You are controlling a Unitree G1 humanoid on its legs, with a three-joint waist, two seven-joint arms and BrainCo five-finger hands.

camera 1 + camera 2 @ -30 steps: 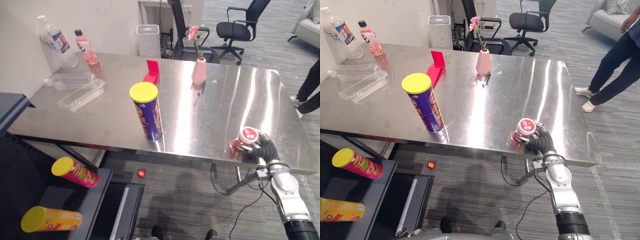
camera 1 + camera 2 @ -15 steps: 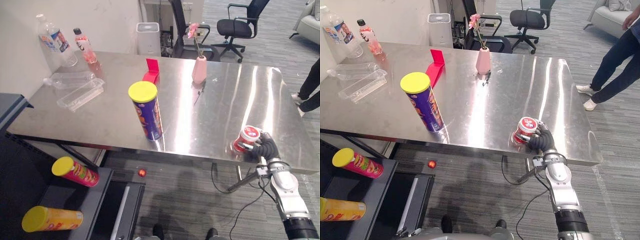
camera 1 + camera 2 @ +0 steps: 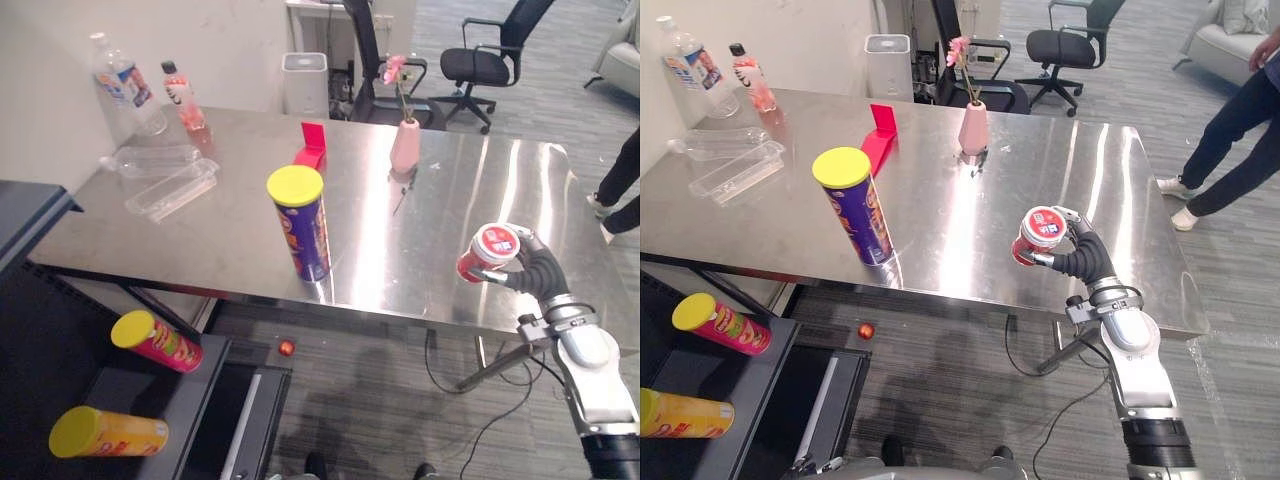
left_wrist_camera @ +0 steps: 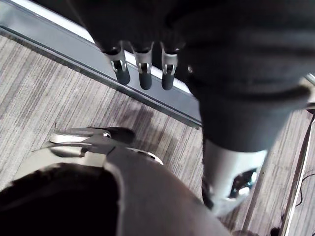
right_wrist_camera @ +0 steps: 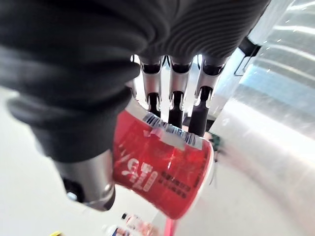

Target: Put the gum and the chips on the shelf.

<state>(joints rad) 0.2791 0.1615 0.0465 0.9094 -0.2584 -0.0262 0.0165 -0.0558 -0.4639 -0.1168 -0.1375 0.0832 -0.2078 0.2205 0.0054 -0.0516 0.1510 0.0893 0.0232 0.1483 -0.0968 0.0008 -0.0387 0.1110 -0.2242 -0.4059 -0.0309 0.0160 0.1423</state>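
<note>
Our right hand [image 3: 1085, 262] has its fingers curled round the red gum tub [image 3: 1038, 235], held above the table [image 3: 940, 190] near its front edge. With the tub tilted, we could drop it on the way to the low shelf [image 3: 735, 375]. The chips can [image 3: 855, 210] stands mid-table; our left hand [image 4: 142, 69] hangs relaxed, empty.

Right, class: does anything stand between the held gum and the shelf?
Yes. The right hand holds the gum above the table; the upright chips can stands on the table roughly between it and the shelf, which sits lower, past the table's near left edge.
</note>
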